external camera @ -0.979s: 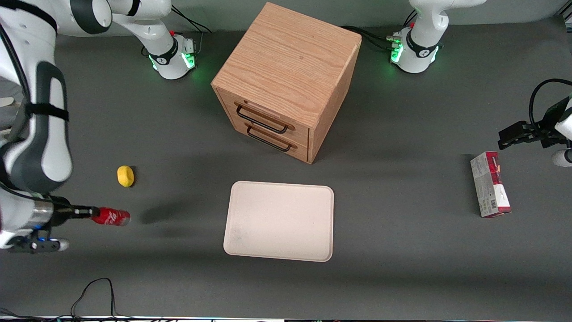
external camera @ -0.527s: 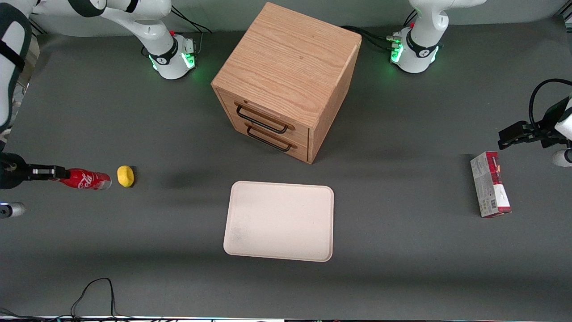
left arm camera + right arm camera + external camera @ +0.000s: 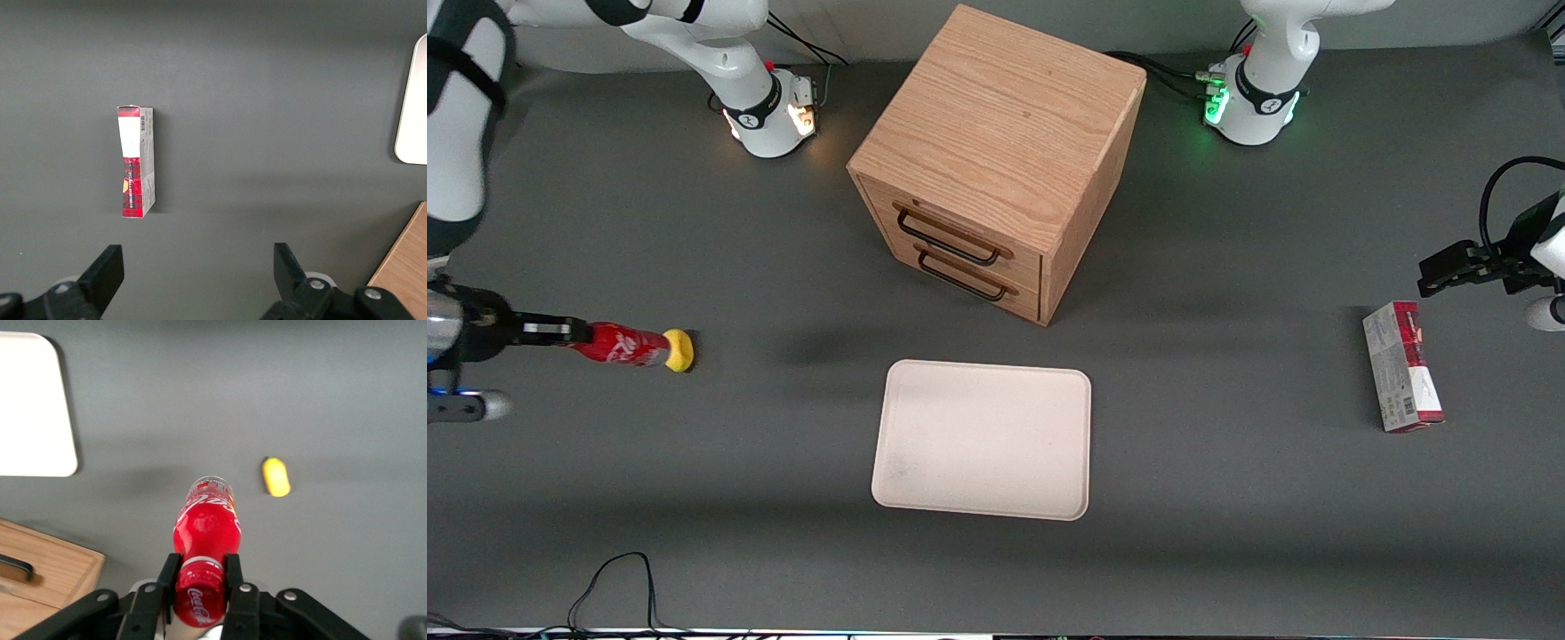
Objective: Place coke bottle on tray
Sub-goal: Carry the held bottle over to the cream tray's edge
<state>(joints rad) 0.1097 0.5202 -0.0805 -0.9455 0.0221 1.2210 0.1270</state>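
Observation:
My right gripper (image 3: 569, 332) (image 3: 200, 570) is shut on the red cap end of the coke bottle (image 3: 619, 346) (image 3: 206, 527), a small red bottle with white script. It holds the bottle lifted above the table at the working arm's end, and the bottle's base overlaps a yellow lemon-like object (image 3: 679, 349) in the front view. The cream-white tray (image 3: 983, 438) (image 3: 32, 407) lies flat on the table, in front of the wooden drawer cabinet and well apart from the bottle.
A wooden two-drawer cabinet (image 3: 999, 160) stands in the table's middle, farther from the front camera than the tray. The yellow object (image 3: 276, 476) lies on the table under the bottle's path. A red-and-grey carton (image 3: 1401, 378) (image 3: 136, 161) lies toward the parked arm's end.
The gripper carried the bottle up and away from the front camera, then shifted toward the tray. The bottle's base now overlaps the yellow object in the front view.

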